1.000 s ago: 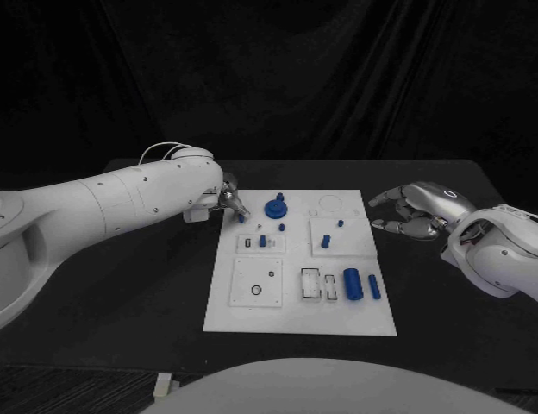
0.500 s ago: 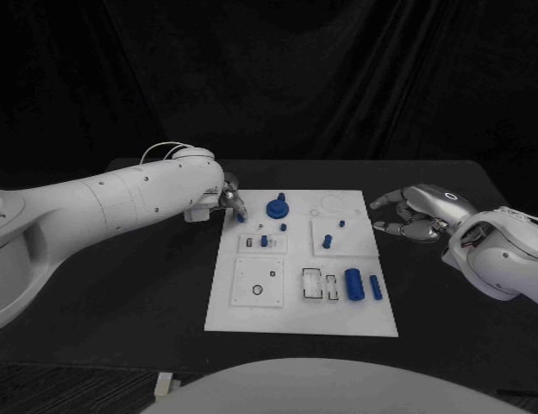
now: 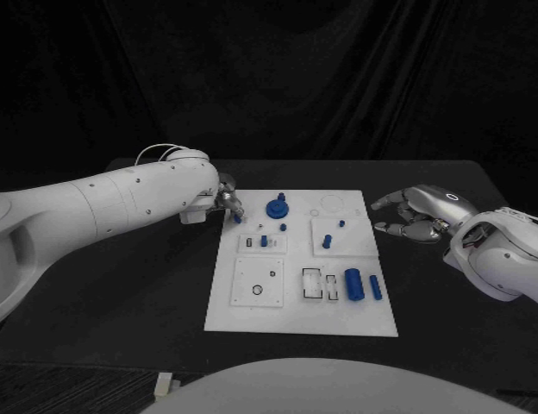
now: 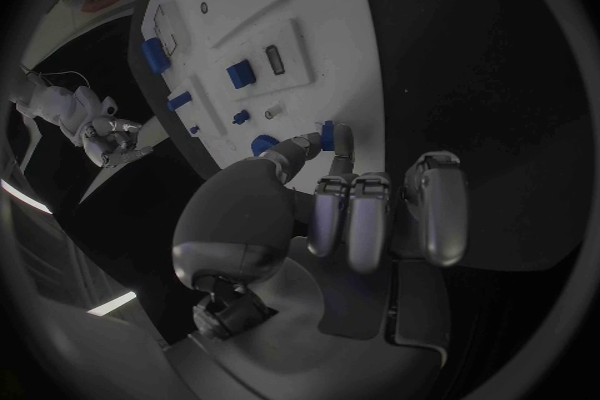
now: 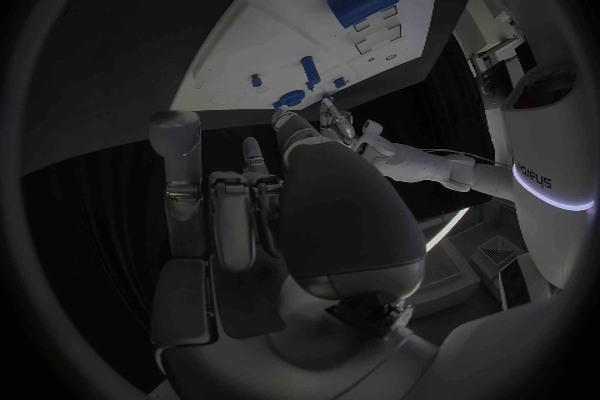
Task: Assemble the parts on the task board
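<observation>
left hand (image 3: 226, 200) fingers pinch small blue part (image 4: 329, 135) | right hand (image 3: 421, 211) fingers curled, empty

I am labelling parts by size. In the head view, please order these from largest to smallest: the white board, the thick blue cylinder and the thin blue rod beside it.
1. White board
2. Thick blue cylinder
3. Thin blue rod, clearly narrower but similar in length.

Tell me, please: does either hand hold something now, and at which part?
The left hand pinches a small blue part by its end, at the task board edge. The right hand holds nothing, fingers curled.
</observation>
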Controlling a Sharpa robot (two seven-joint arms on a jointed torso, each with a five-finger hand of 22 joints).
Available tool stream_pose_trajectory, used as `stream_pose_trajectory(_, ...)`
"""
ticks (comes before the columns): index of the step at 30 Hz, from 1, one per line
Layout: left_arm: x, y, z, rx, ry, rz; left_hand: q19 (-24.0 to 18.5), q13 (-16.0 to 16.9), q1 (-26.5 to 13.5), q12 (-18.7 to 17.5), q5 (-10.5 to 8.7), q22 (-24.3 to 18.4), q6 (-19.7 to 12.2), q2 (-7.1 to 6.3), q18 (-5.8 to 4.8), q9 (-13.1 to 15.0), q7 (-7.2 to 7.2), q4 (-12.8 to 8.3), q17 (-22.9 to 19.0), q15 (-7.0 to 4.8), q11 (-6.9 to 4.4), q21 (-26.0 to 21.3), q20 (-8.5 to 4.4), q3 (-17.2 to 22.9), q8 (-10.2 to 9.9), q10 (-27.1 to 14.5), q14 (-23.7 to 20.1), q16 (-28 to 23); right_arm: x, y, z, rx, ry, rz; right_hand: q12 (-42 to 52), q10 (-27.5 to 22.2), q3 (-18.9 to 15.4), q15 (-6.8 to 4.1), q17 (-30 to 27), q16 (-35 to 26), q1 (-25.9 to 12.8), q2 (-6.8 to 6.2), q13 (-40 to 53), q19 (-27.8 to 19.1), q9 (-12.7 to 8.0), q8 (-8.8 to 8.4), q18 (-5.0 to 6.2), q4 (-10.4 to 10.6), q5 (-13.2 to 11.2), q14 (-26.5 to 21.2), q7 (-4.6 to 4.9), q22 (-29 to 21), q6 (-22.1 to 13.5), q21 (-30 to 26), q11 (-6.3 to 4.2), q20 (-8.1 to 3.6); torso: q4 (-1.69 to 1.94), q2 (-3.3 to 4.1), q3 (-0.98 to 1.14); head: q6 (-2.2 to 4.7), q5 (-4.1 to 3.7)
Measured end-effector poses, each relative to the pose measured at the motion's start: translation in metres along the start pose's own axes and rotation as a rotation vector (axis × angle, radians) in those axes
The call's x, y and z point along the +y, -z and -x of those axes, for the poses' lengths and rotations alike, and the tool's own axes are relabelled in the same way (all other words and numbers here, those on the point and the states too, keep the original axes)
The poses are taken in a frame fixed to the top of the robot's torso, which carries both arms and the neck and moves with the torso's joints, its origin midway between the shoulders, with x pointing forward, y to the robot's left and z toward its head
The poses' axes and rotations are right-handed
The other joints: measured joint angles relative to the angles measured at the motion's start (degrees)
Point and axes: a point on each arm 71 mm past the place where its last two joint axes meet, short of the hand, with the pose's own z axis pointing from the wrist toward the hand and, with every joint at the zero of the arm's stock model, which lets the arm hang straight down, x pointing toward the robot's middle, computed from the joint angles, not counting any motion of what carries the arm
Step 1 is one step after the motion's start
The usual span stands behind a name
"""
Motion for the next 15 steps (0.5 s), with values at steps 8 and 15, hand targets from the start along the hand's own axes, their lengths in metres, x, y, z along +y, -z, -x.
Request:
stream_pose_trajectory(8, 0.009, 0.009, -0.008, 0.042, 0.068, -0.004, 0.0, 0.0, -0.1, 0.0, 0.0, 0.0, 0.1, -0.08, 0.0, 0.1, -0.08, -0.1, 0.0, 0.0, 0.0, 0.0, 0.0, 0.4, 0.2, 0.0, 0.0, 0.0, -0.001, 0.001, 0.0, 0.003, 0.0, -0.006, 0.0, 0.0, 0.2, 0.0, 0.0, 0.0, 0.2, 0.23, 0.0, 0.0, -0.1, 0.0, 0.0, -0.2, 0.2, 0.0, 0.0, 0.0, 0.0, 0.0, 0.0, 0.0, -0.04, -0.08, 0.02, 0.0, 0.03)
stream_pose_trajectory(15, 0.008, 0.022, -0.013, 0.075, 0.097, -0.002, 0.0, 0.0, -0.5, 0.0, -0.31, 0.0, 0.1, -0.46, 0.0, 0.1, -0.07, -0.3, 0.0, 0.0, 0.0, 0.0, 0.0, 1.1, 0.2, 0.0, 0.0, 0.0, -0.003, 0.003, 0.0, 0.004, 0.0, -0.012, 0.0, 0.0, 0.2, 0.0, 0.0, 0.0, 0.2, 0.23, 0.0, 0.0, -0.1, 0.0, 0.0, -0.2, 0.2, 0.0, 0.0, 0.0, 0.0, 0.0, 0.0, 0.0, -0.03, -0.08, 0.04, 0.0, 0.08)
